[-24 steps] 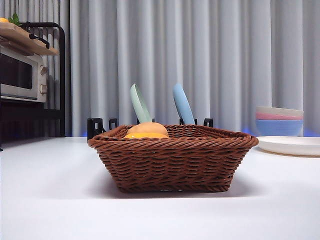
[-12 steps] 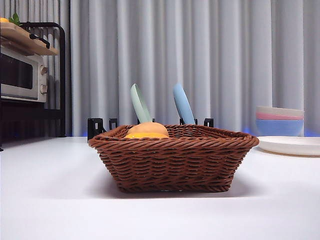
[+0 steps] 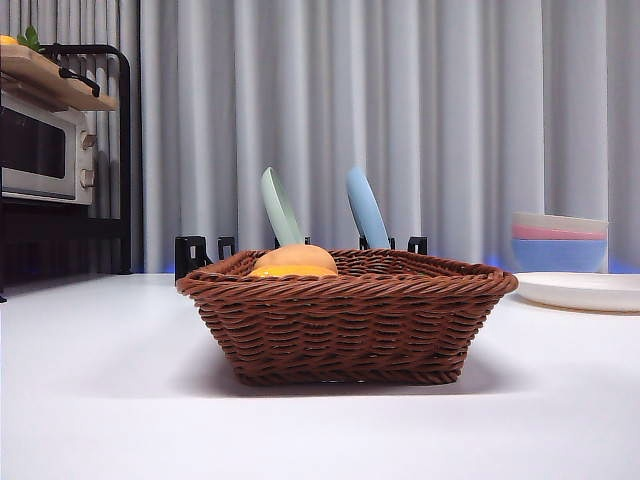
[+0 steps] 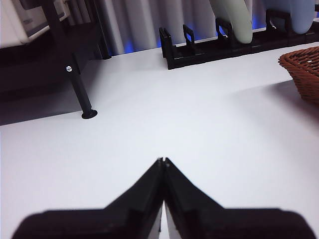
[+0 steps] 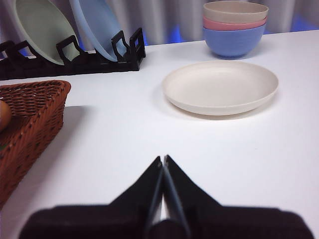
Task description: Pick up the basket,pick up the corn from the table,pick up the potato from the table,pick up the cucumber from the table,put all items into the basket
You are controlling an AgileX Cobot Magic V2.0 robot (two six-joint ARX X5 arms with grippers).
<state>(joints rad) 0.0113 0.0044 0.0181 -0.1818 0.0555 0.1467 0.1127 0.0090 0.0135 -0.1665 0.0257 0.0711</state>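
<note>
Nearest on the plain white worktop [image 3: 100, 400] sits the wide dark brown woven wicker basket [image 3: 345, 325], with the smooth tan potato [image 3: 297, 256] and orange-yellow corn cob [image 3: 290, 271] poking above its rim, so loading looks about done; the cucumber isn't visible. Both arms wait off to the sides, left gripper [image 4: 163, 162] and right gripper [image 5: 162, 159] clenched on nothing. Farther back, a black dish rack [image 3: 200, 255] props two plates upright.

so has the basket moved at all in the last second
Barely, if at all. The basket sits in the same spot in front of the black rack, with its rim only a hair further toward the white plate than before.
</note>
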